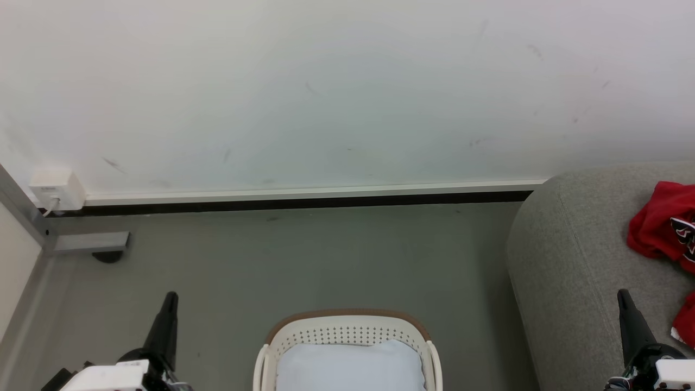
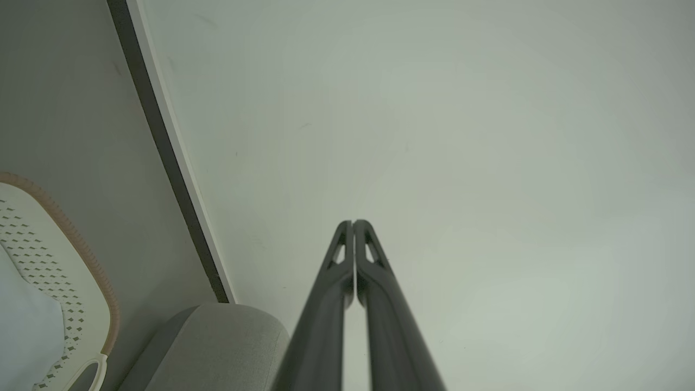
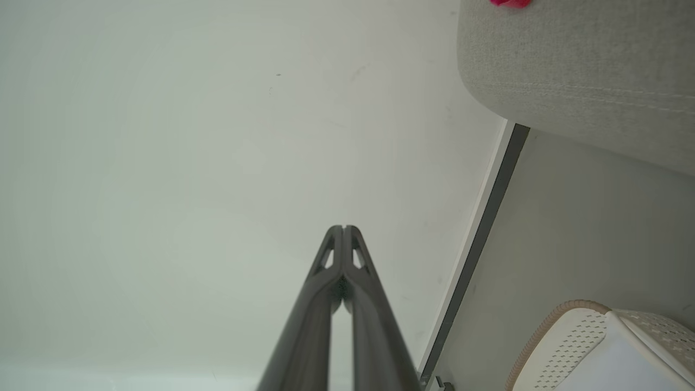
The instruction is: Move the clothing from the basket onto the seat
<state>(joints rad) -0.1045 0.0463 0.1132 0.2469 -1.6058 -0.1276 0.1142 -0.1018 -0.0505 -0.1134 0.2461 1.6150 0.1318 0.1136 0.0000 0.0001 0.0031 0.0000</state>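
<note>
Seeing red fabric garments [image 1: 659,222] at three o'clock on the grey upholstered sofa [image 1: 570,260], I rest left gripper [image 1: 170,298] and right gripper [image 1: 623,296] clenched, empty.

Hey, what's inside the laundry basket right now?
A pale blue-white pad lies inside the basket, covering its floor; nothing rests on the pad. Anything beneath it is hidden.

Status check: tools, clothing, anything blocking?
Left tool and right tool shut, empty. Red fabric clothing on large grey upholstered seat. Cream oval plastic basket holds pale cushion-like pad. Nothing blocking.
</note>
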